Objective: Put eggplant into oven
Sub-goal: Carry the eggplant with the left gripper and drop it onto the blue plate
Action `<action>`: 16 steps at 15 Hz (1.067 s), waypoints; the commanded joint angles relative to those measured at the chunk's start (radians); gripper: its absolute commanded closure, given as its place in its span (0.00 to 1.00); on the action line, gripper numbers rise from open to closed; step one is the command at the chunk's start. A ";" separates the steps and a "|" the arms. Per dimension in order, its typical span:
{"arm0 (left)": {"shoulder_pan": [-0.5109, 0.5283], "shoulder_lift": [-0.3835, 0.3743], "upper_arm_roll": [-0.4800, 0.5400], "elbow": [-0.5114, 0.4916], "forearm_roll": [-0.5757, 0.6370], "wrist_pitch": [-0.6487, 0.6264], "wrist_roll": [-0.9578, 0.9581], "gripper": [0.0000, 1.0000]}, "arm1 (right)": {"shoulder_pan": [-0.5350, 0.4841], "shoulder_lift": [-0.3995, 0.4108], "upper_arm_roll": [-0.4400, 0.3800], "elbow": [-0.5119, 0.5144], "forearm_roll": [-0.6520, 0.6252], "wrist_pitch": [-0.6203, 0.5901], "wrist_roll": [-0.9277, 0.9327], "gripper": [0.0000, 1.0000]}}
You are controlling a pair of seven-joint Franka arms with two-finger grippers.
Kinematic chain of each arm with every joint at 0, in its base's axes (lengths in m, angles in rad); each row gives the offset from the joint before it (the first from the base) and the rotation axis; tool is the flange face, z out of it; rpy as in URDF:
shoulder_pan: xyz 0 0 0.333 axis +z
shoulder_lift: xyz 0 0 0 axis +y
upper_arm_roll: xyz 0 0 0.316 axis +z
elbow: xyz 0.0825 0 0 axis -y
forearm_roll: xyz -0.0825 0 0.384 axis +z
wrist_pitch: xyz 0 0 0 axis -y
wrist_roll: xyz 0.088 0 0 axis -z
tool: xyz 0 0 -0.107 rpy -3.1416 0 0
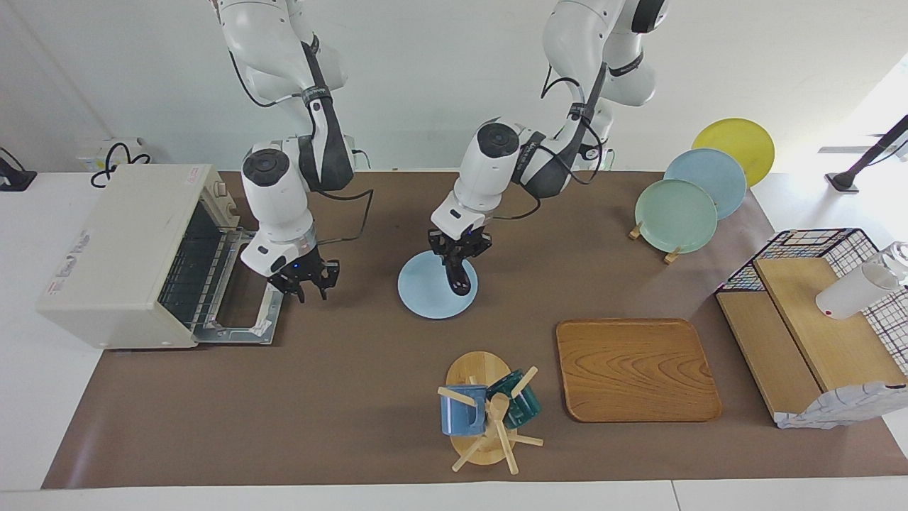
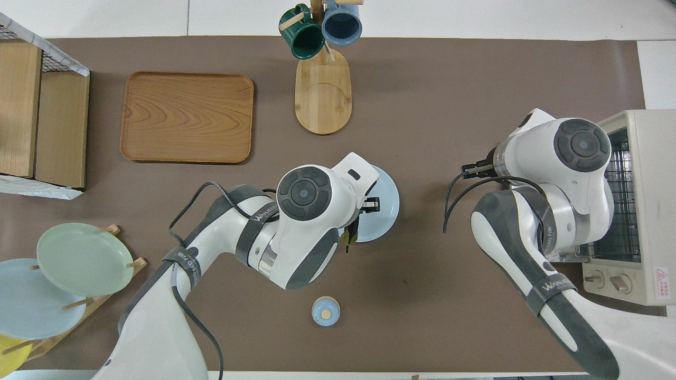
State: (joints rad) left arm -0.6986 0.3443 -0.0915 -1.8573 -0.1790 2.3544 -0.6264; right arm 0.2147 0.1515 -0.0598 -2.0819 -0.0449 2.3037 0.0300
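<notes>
left tool (image 1: 459,264) is clamped on the eggplant (image 1: 460,278) just over the blue plate (image 1: 425,291) mid-worktop, right tool (image 1: 306,278) hangs with fingers spread at the plate's 9 o'clock in the facing view, just past the oven's (image 1: 120,248) dropped door (image 1: 237,305), and the mug rack (image 1: 482,419) sits farther out

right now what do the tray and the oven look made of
Tray: looks like wood with a smooth finish, showing curved grain. Oven: cream-white painted shell, probably metal, with a wire rack inside; the door is open.
</notes>
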 commanded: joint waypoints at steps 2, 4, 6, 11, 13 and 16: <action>-0.032 0.039 0.021 -0.006 -0.019 0.071 -0.009 1.00 | 0.000 -0.001 -0.003 0.057 0.020 -0.090 -0.009 0.00; -0.036 0.038 0.019 -0.028 -0.019 0.074 -0.006 1.00 | 0.003 -0.001 -0.003 0.059 0.022 -0.089 -0.008 0.00; -0.036 0.036 0.021 -0.029 -0.019 0.074 -0.006 0.96 | 0.003 0.000 -0.002 0.059 0.023 -0.089 -0.005 0.00; 0.010 -0.022 0.029 -0.022 -0.019 0.025 0.005 0.00 | 0.005 0.000 0.000 0.060 0.022 -0.089 -0.004 0.00; 0.089 -0.086 0.027 -0.016 -0.016 -0.067 0.017 0.00 | 0.008 0.005 0.003 0.081 0.029 -0.096 -0.002 0.00; 0.229 -0.169 0.029 0.000 -0.010 -0.203 0.123 0.00 | 0.058 0.028 0.020 0.189 0.092 -0.170 0.030 0.00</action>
State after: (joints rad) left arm -0.5574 0.2513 -0.0594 -1.8471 -0.1790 2.2491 -0.5748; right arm 0.2382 0.1562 -0.0469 -1.9810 0.0046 2.1927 0.0308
